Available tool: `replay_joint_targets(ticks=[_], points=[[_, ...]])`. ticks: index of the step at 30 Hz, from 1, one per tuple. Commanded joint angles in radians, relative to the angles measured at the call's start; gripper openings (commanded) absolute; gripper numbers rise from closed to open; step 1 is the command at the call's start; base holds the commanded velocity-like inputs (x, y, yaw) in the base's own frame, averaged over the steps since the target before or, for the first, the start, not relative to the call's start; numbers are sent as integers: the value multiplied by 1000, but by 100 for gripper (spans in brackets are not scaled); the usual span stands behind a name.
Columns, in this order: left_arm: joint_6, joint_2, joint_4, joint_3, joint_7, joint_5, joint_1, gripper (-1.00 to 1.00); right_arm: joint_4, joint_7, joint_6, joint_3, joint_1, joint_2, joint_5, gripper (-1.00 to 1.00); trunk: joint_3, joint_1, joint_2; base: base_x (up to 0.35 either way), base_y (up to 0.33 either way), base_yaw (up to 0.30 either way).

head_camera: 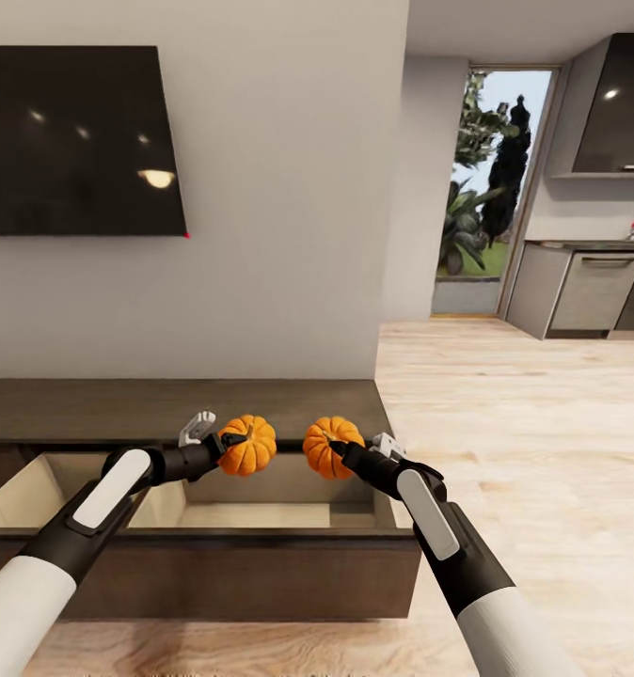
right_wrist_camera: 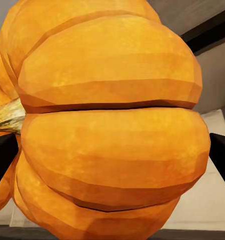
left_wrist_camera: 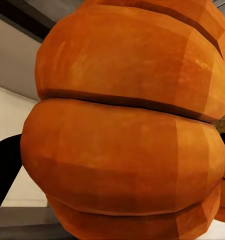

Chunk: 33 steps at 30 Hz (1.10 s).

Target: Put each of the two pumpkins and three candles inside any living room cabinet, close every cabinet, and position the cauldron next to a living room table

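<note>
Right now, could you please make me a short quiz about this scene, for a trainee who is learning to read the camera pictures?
1. True or false: each gripper holds one pumpkin.
2. Multiple choice: the open compartment of the cabinet lies (A) below the held pumpkins, (B) behind the television, (C) in the kitchen.
3. Short answer: what hangs on the wall above the cabinet?

Key:
1. True. The left gripper is shut on the left pumpkin and the right gripper on the right pumpkin.
2. A. Its pale interior shows under both pumpkins.
3. A dark television.
</note>
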Motion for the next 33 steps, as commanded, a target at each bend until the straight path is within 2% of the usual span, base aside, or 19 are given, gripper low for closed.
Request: replay_joint_targets(ticks=[1,13,26,31,33], points=[[0,1,-2,-1,10,10,-1,-100,-2,-9,0,1,-1,0,-11,-100,-5,0,-1,0,0,0],[0,1,5,1,10,10,-1,-100,-2,-8,0,20,-1,0,-11,-100,-51,6,-4,0,0,0],[0,1,6,1,11,10,-1,-100,-2,-18,2,25,-1,0,-11,-100,-102,11,-7,0,0,0],[0,1,6,0,11,10,-1,-100,-1,-22,3,25,-1,0,-10,-100,-102,11,-7,0,0,0],[0,1,6,0,11,10,-1,-100,3,-24,3,25,-2,0,-10,-100,-109,12,-7,0,0,0]])
